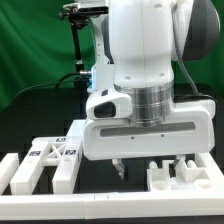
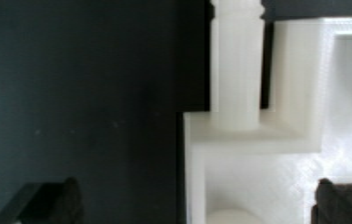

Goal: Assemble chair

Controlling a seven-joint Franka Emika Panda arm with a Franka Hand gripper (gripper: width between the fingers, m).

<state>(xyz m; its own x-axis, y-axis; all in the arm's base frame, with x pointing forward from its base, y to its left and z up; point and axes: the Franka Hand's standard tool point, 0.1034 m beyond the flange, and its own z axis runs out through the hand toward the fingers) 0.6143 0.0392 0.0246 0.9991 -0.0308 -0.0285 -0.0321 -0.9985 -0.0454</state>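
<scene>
Over to the arm [image 1: 140, 60]: reared up tall in the middle of the exterior view, wrist turned straight down toward the black table [image 1: 40, 120]. Low, too, with the gripper [image 2: 194, 205] close above the surface.

Down on the wrist view, a clear look: spread wide, dark fingers [image 2: 48, 205] out at opposite corners, pinching nothing. Between and beneath them, a white chair part [image 2: 271, 170], lying flat on the table and off-centre toward one finger. Long and stepped, with a narrow post at one end and a broader body at the other. Long axis crosswise to the line between the fingertips. Hard to say which piece, probably one of the notched ones; too close and too blurred. One straight edge facing bare table, and plenty of dark open surface on that side.

Back outside: a cluster of tagged parts [image 1: 52, 155] on the exterior view's left, tags up, just beside a white border rail [image 1: 15, 178]. A notched block [image 1: 180, 178] on the exterior view's right, notches up, just below the gripper's broad white body. Open black table between the two groups.
</scene>
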